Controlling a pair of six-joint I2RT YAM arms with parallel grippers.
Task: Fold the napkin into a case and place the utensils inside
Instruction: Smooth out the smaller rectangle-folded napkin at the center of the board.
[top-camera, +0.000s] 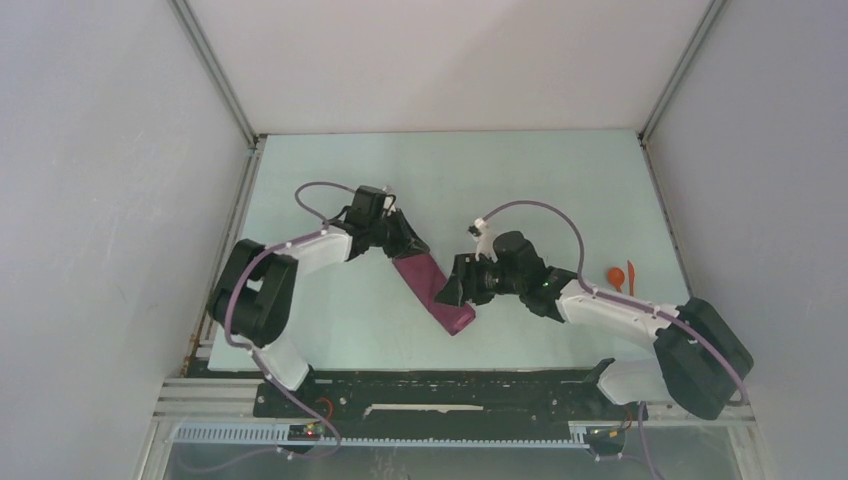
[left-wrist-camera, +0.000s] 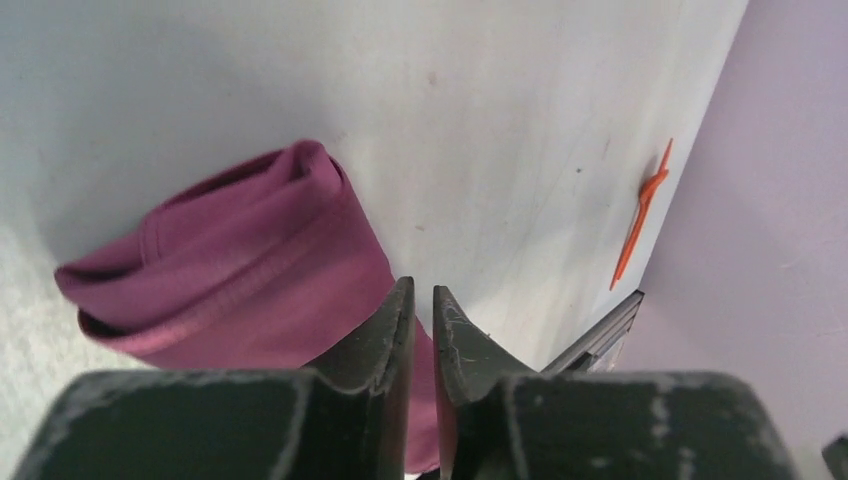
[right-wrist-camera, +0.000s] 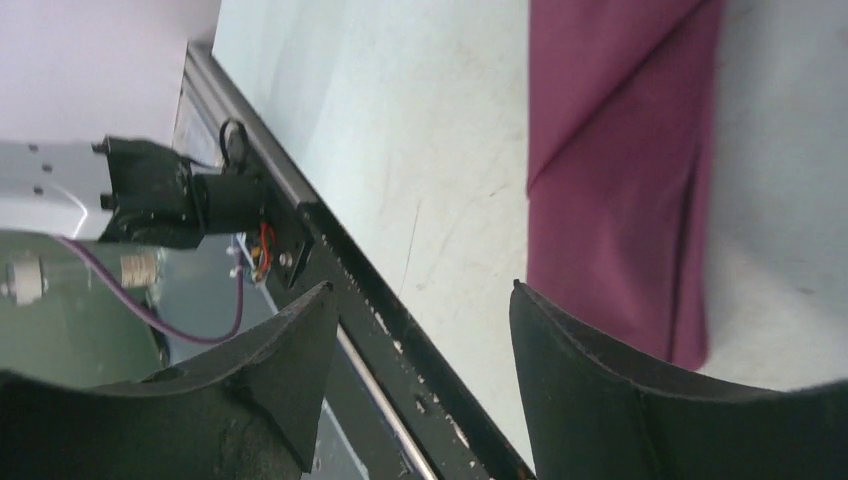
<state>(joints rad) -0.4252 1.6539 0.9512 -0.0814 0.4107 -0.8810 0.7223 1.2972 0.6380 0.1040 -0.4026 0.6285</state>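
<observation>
Case (top-camera: 422, 278) lies flat on the table (top-camera: 560, 180) as a narrow maroon strip, running diagonally between the two arms. Left gripper (left-wrist-camera: 420, 292) sits at the far end of the strip, jaws almost together above it, with cloth showing in the slit. Right gripper (right-wrist-camera: 420, 290) hangs over the near end, jaws spread wide and empty, with cloth just beside one finger.
</observation>
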